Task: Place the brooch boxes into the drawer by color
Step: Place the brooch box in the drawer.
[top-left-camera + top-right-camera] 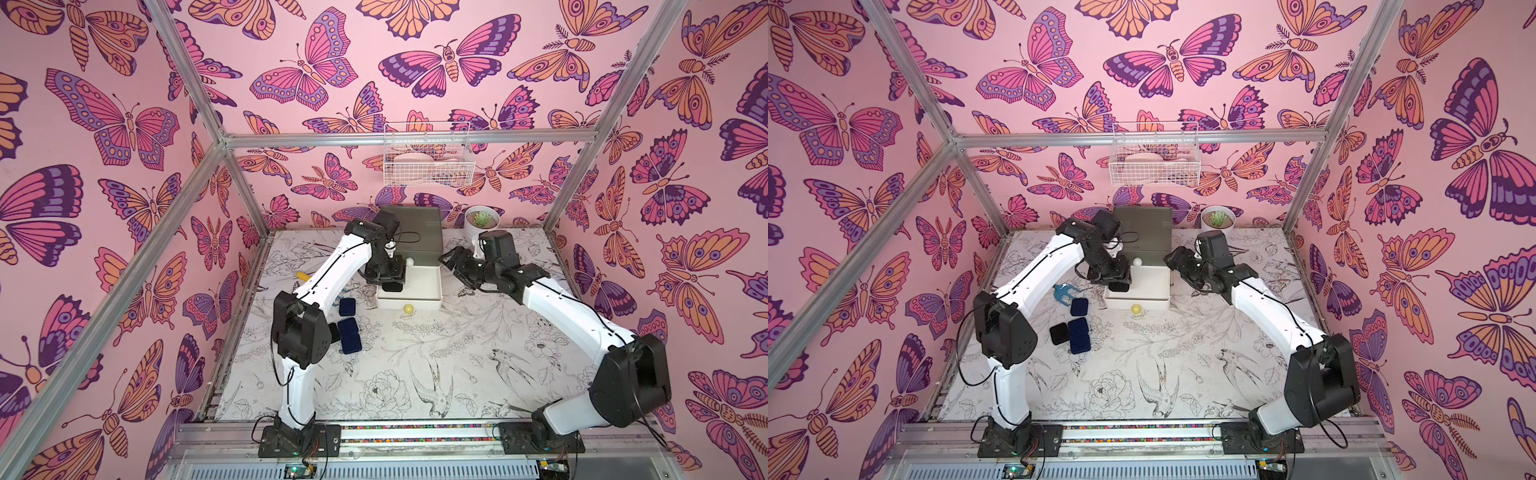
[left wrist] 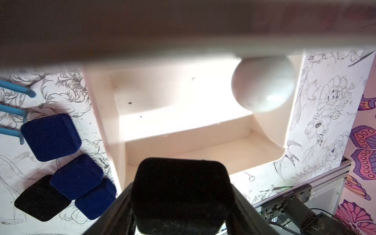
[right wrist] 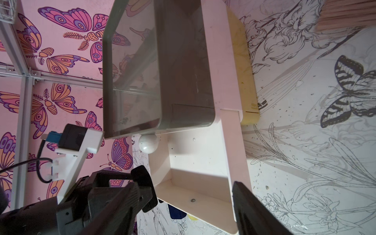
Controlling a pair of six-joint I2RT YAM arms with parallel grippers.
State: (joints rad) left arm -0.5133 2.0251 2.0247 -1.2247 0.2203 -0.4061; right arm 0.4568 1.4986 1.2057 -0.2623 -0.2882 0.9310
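Velvet black box point(image 2: 179, 179), rounded-square, far edge in view, clamped in left gripper point(image 2: 180, 195) over open white drawer point(image 1: 428, 302); right gripper point(image 3: 185, 187) spread, empty; navy boxes point(image 2: 50, 136) overlapping; knob point(image 2: 264, 85) blurred

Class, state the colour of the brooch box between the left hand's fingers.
Black brooch box; the left wrist view shows it best.

The black brooch box point(image 2: 180, 195) above the white drawer point(image 2: 183, 130) looks matt and velvety, as do the navy brooch boxes point(image 2: 50, 137) beside that drawer. The drawer is smooth plastic, its ball knob point(image 2: 263, 85) glossy; the olive tier point(image 3: 132, 71) above it shines, mirroring the wallpaper point(image 3: 61, 50).
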